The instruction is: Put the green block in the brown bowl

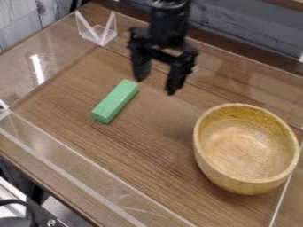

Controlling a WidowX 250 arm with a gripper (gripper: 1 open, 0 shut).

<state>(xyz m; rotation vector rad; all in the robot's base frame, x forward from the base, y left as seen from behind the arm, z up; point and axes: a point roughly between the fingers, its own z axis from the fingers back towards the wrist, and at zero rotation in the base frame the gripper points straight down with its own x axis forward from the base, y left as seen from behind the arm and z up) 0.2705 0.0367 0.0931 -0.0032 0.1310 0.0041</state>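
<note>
While tool [159, 74] is held above wooden counter [154, 133] with fingers spread wide and pointed down, nothing is gripped. Green block [115, 100] is seen lying flat on counter, just below-left of tool, apart from it. Brown bowl [245, 146] is seen empty, well to lower right of tool.

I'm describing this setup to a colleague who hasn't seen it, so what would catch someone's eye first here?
Probably the brown bowl, big and empty at the right of the wooden table. Next, the bright green block lying flat left of centre. Above and just right of the block hangs the black gripper, pointing down with its jaws open and holding nothing.
</note>
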